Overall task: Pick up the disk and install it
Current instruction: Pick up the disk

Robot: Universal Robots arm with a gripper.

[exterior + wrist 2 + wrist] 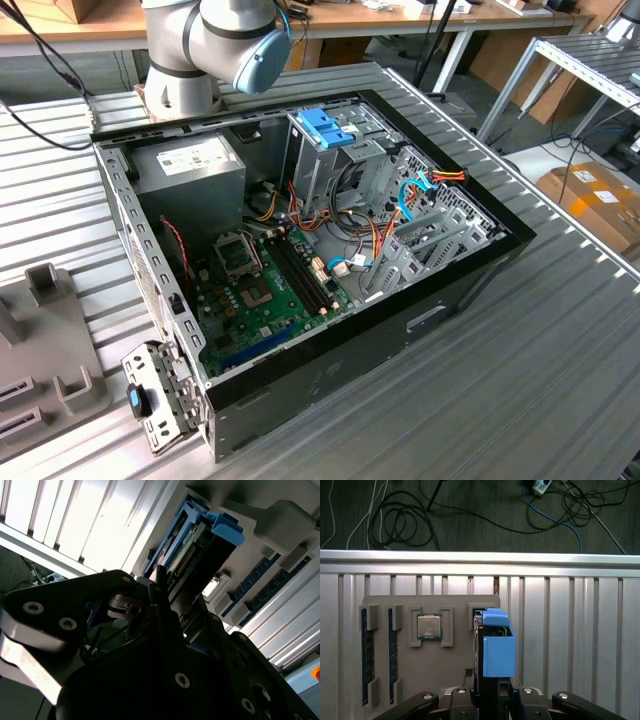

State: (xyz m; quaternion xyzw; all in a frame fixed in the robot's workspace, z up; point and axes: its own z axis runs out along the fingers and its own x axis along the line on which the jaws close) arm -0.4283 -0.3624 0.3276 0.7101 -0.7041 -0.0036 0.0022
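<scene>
- The flat, rectangular grey-metal disk (pixel 497 652), framed by a light-blue plastic carrier with a blue end tab, lay directly ahead of the black metal gripper (pixel 493 700). Its near end sat between the jaws.
- The jaws stood narrow, one against each broad face of the disk, and appeared to be gripping it rather than standing clear.
- In both wrist views the disk's long axis ran straight out from the gripper. The blue tab (pixel 224 526) was the end farthest from it.
- That far end reached the flat grey plastic holder tray (pixel 455 675), beside a raised grey block. Whether the tab rested in the tray's slot or hung just clear of it could not be told.
- On the same tray a square silver processor chip (pixel 429 627) lay just beside the disk. Two dark memory sticks (pixel 367 655) lay beyond the chip.
- The tray rested on the ribbed aluminium table (pixel 570 640).
- The open black computer case (pixel 330 375) filled the middle of the exterior view. Its tall metal cage with a blue plastic top (pixel 325 128) stood at upper centre.
- A part of the grey tray showed at the exterior view's lower left, well apart from the cage.
</scene>
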